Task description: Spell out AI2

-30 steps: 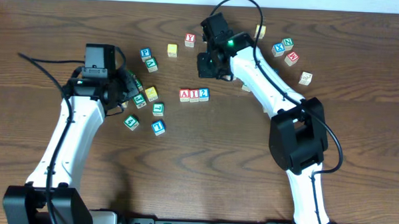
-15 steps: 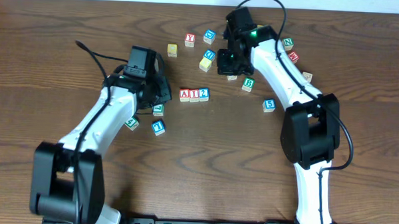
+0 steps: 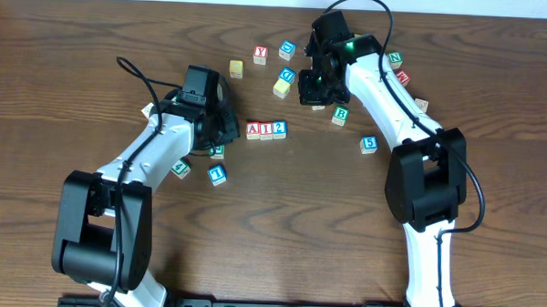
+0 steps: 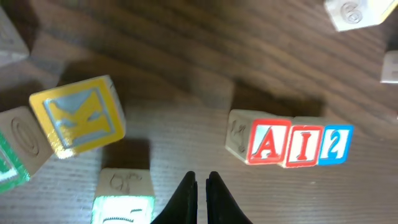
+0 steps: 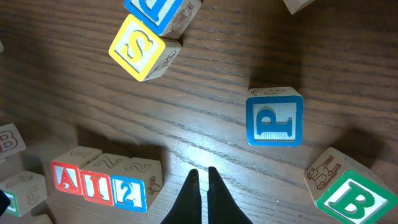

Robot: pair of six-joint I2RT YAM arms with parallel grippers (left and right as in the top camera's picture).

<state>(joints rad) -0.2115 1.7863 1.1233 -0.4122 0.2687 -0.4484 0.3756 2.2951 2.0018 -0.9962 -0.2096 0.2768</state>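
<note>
Beside left hand (image 4: 201, 179), cropped green block (image 4: 122, 204).

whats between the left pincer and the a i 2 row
Nothing. In the left wrist view, only bare table wood separates the left pincer from the A I 2 row.

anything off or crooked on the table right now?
Nothing stands out. The A-I-2 row sits straight, blocks touching, in order. Others, such as the yellow S block, just lie loose at mixed angles.
</note>
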